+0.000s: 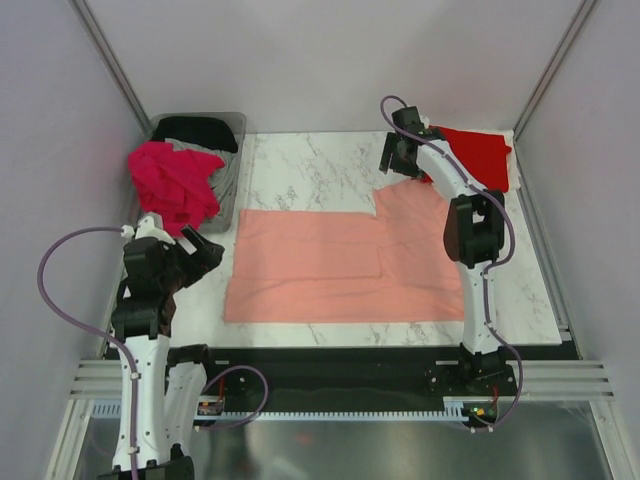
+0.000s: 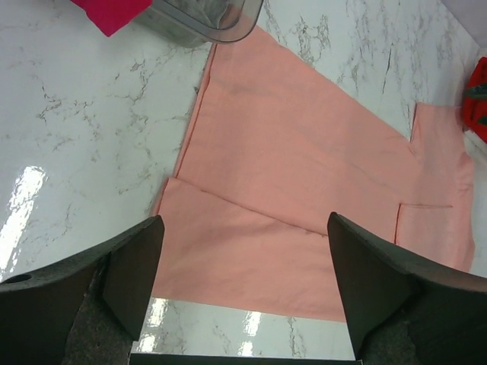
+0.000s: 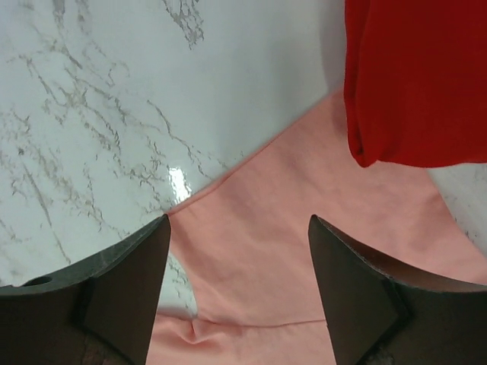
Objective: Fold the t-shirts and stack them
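- Marble tabletop point(image 1: 300, 165) holds your salmon pink t-shirt point(image 1: 330, 270) flat, long axis left-right.
- Your right gripper point(image 3: 240, 228) gapes empty over its far-right corner.
- Your left gripper point(image 2: 243, 228), also wide and empty, hangs by the left edge.

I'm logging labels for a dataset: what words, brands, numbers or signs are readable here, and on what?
None can be read.
The pink shirt, red shirt, magenta shirt and bin show no print.
The small boards by the arm bases are too small to read.
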